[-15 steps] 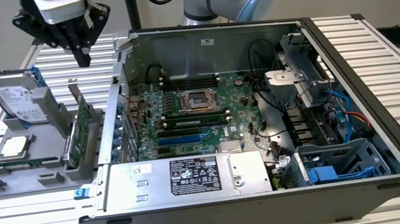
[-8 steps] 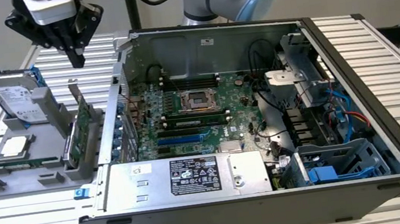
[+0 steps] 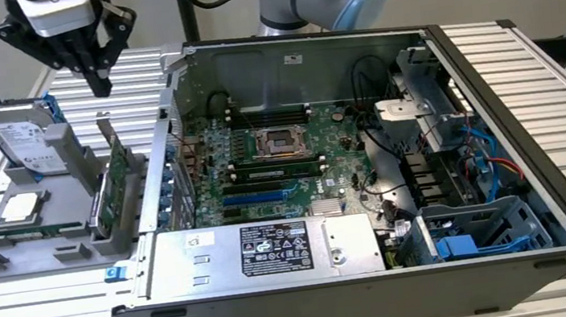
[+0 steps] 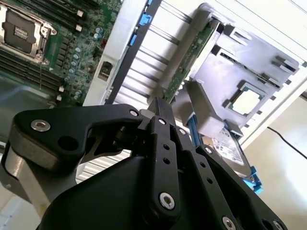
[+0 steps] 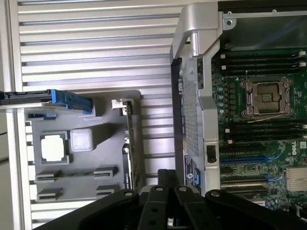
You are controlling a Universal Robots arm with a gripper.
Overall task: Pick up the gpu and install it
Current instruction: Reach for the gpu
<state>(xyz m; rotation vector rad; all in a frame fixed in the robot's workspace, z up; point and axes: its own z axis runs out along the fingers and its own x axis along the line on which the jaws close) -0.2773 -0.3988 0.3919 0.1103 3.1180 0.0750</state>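
1. Gripper [image 3: 99, 85] hangs above the slatted table, beyond the grey holder [image 3: 14, 260]; its fingers are pressed together and hold nothing, and the gpu [image 3: 106, 198] sits well below it
2. I judge the step in hand to be the approach for the pick. The fingers would need to spread before descending, straddle the card's thin top edge squarely, and keep off the computer case [image 3: 312, 301] wall just beside it
3. A straight upward pull should free the card from its slot without twisting
4. The gpu stands on edge in the holder, its green board face showing and its silver bracket at the end nearer the gripper
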